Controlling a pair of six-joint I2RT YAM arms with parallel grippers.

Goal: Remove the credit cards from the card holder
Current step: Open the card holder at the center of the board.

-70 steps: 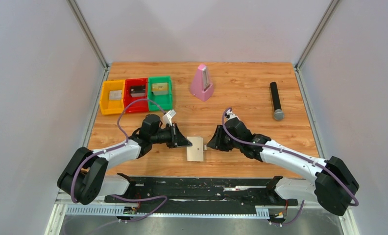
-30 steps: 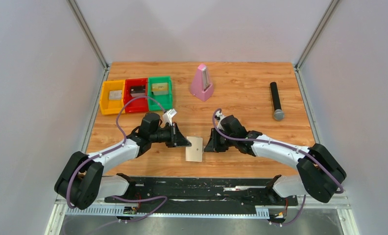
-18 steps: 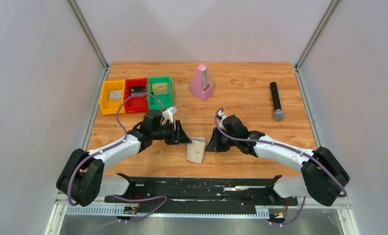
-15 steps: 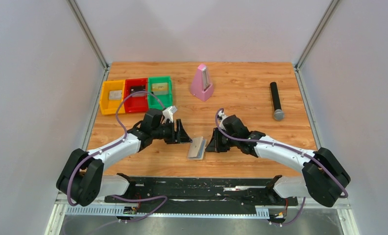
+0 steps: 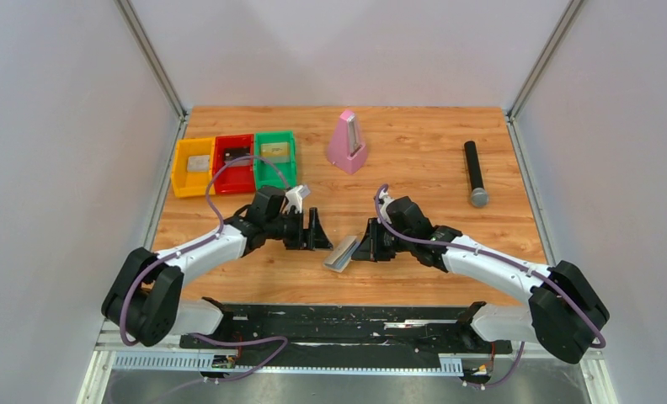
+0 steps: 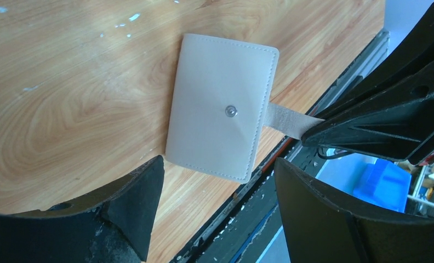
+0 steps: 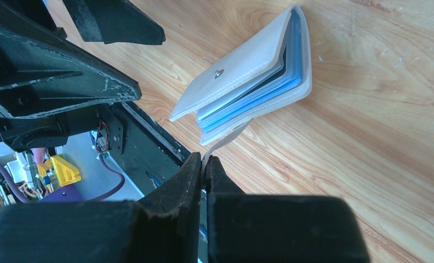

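Card holder [image 5: 341, 252]: cream bifold with a snap stud, held up over the wooden counter [image 5: 414, 168] near its front edge, between the two arms. Its upper leaf is lifted partway, so the pale blue inner panels show in the right wrist view. Right fingers [image 7: 182, 186]: closed tight on the holder's cream strap [image 7: 226, 139], which runs from the holder's open side. Left fingers [image 6: 132, 203]: spread wide, just left of the holder, gripping nothing.
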